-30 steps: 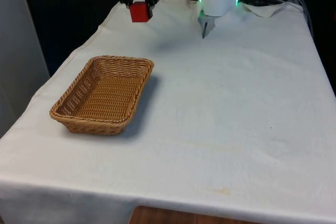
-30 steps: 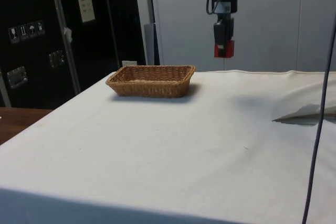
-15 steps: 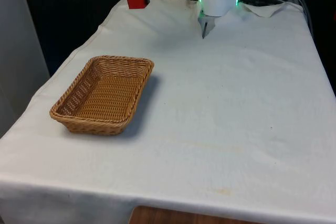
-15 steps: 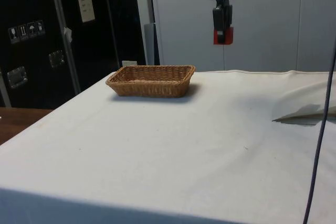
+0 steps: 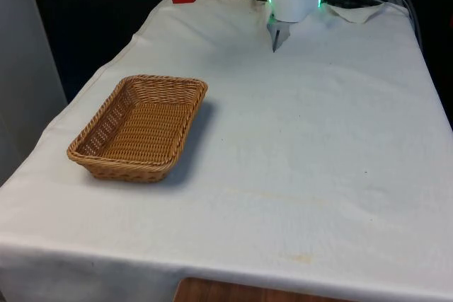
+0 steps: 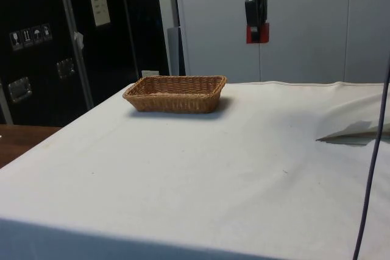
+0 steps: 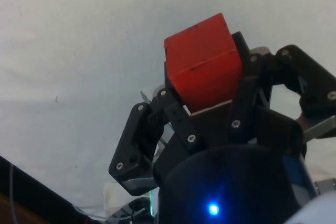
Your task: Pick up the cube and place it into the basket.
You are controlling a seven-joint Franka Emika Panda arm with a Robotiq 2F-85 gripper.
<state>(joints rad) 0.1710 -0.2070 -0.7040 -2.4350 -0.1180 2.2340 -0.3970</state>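
red cube (image 7: 202, 59) clamped in hand (image 7: 210, 85) | side view: high above table | wicker basket (image 6: 175, 93) apart

White cloth (image 5: 318, 139) over the table, dark cabinets (image 6: 61, 41) behind.

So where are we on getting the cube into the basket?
Done: the pick. The gripper is shut on the red cube, which hangs high above the white cloth. In hand: the carry. In the side view the cube is off to one side of the wicker basket, not over it. Left: move over the basket, lower and release. The basket holds nothing.
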